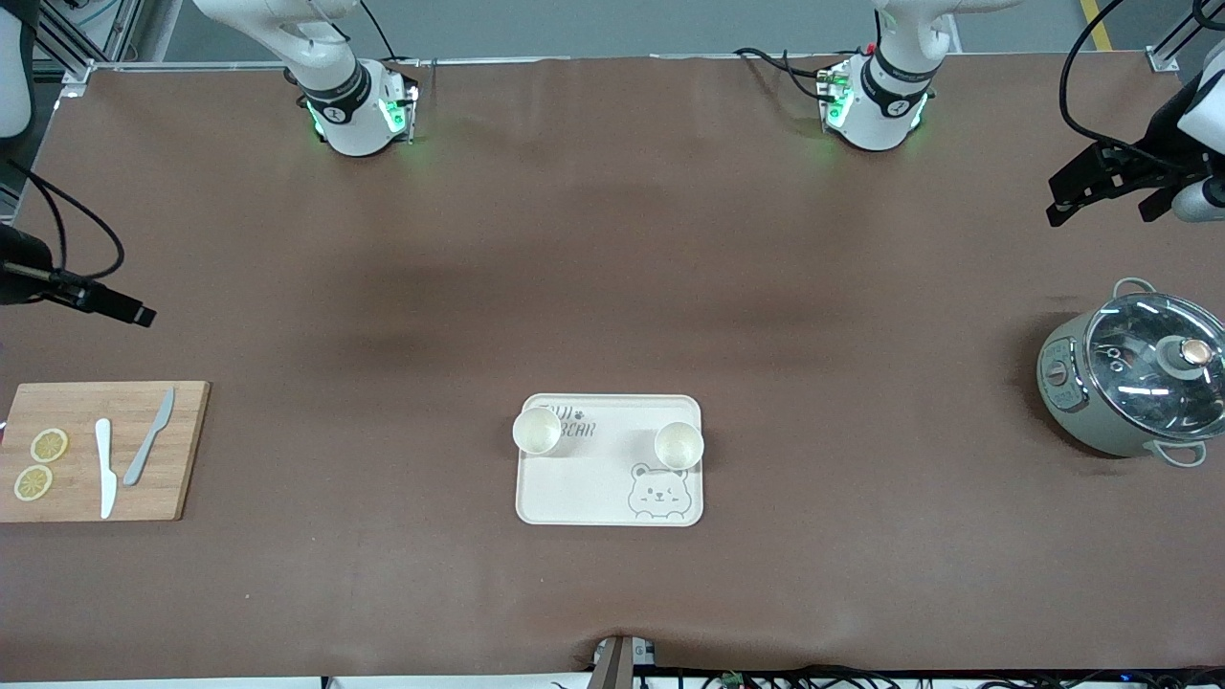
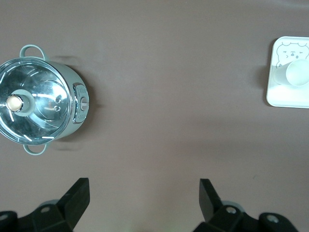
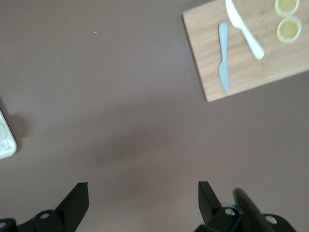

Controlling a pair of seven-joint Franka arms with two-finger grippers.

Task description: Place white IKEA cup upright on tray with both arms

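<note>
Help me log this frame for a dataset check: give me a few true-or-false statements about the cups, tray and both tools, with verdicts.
1. Two white cups stand upright on the tray. True.
2. The left tool is shut on a cup. False: it is open and empty, over bare table beside the pot.
3. The right tool is open, holding nothing. True.
4. The pot has no lid. False: a glass lid sits on it.
5. Two knives and two lemon slices lie on the cutting board. True.
</note>
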